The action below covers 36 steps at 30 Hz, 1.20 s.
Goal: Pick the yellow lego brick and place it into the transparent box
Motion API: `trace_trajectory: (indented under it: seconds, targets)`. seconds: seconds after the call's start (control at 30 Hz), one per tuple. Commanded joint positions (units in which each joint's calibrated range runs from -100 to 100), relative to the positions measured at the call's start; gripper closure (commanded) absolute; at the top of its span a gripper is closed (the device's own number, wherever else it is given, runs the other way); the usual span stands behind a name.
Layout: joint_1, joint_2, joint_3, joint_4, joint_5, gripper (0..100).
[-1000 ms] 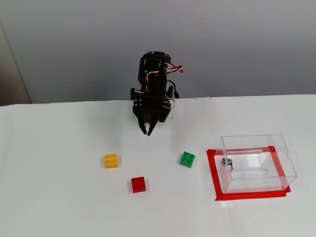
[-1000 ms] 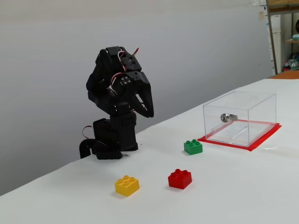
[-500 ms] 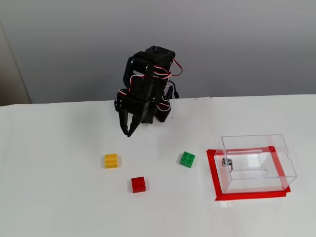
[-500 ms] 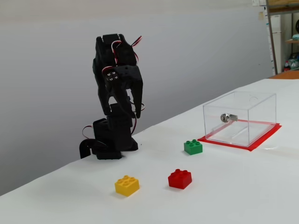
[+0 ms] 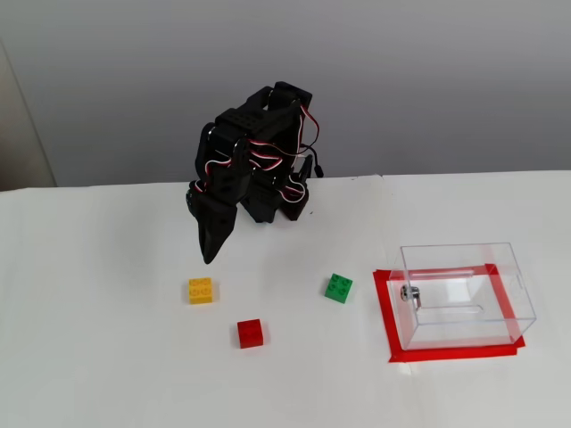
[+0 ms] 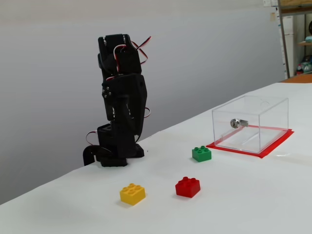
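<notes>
Simply yellow lego brick (image 5: pixel 201 291), unlabelled.

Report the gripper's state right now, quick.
Gripper: looks closed and holds nothing; it hangs above the table, near the yellow lego brick but clear of it.

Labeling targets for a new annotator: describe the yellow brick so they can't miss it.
Start at the black arm at the table's back edge in a fixed view. Three bricks lie in front; the yellow brick is the leftmost, below the arm's tip. The others are red and green.
</notes>
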Motion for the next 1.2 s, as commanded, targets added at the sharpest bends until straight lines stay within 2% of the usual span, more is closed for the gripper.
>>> trace_trajectory:
  seconds: [0.0,0.27,0.47,0.67,0.77,1.17]
  targets:
    - [2.0,2.3,-3.7,-0.5,-2.4,98]
    - [8.4,8.3,-7.3,-2.0,-2.1,98]
    - [9.3,12.5,-10.0,-4.8,-0.3,97]
    - [9.6,15.8,-10.0,-4.8,0.4,79]
    - [9.4,16.5,-10.0,-4.8,1.9,77]
    - [8.2,20.2,-9.4,-7.4,1.7,74]
